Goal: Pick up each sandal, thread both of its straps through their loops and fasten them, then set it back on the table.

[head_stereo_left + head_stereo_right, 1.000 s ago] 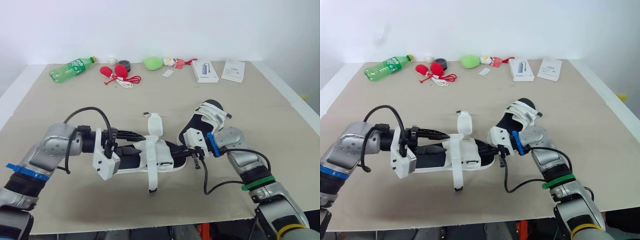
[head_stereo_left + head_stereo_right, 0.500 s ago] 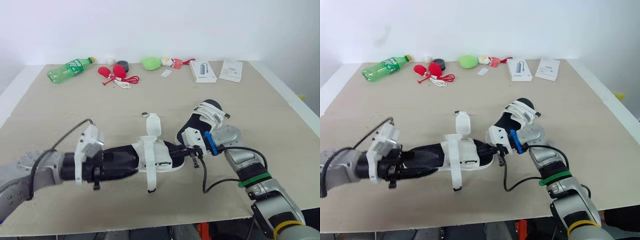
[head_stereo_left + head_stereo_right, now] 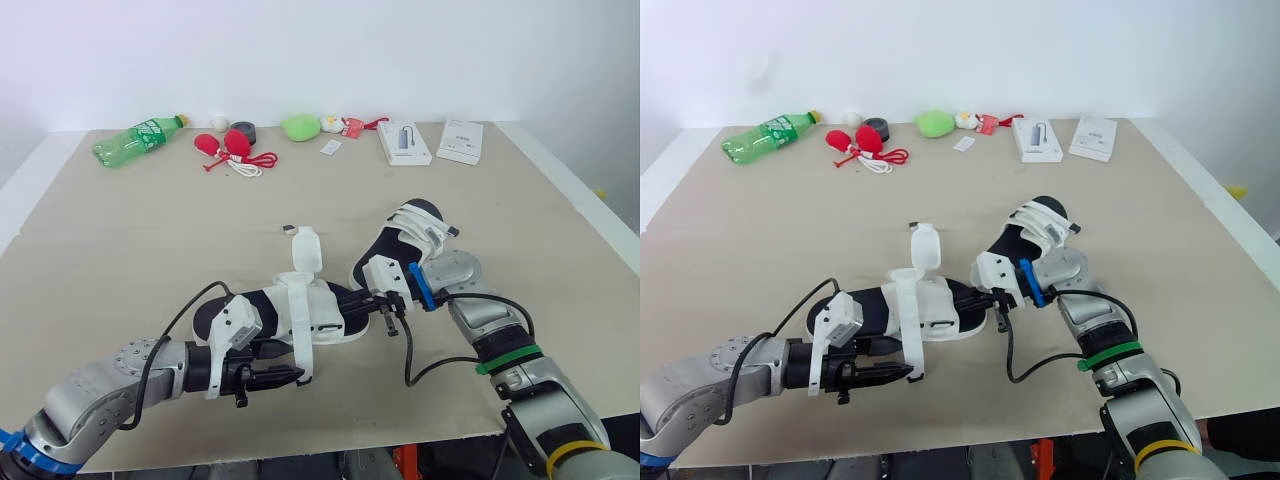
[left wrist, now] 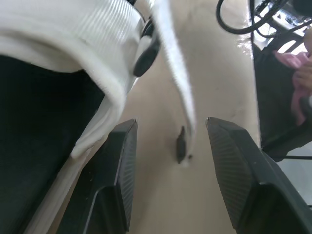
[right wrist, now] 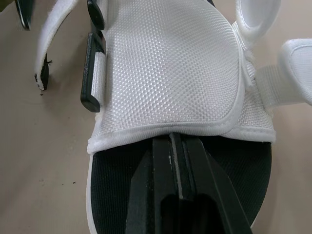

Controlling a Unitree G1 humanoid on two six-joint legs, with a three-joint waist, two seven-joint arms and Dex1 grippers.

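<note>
Tan table (image 3: 120, 230), white wall (image 3: 300, 50). A white-strapped sandal (image 3: 320, 310) lies mid-table, straps undone. At its 7 o'clock the left gripper (image 3: 285, 362) spreads its fingers around a loose strap (image 4: 178, 92); at 3 o'clock the right gripper (image 5: 174, 141), fingers pressed together, rests on its footbed (image 5: 122, 195). A second sandal (image 3: 415, 232) stands at 2 o'clock.

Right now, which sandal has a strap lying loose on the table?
The nearer sandal, left of the other sandal: its white strap trails onto the table.

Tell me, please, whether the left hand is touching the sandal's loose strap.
Apart. The left wrist view shows the strap hanging between the open fingers of the left hand, with bare table visible on either side of it.
</note>
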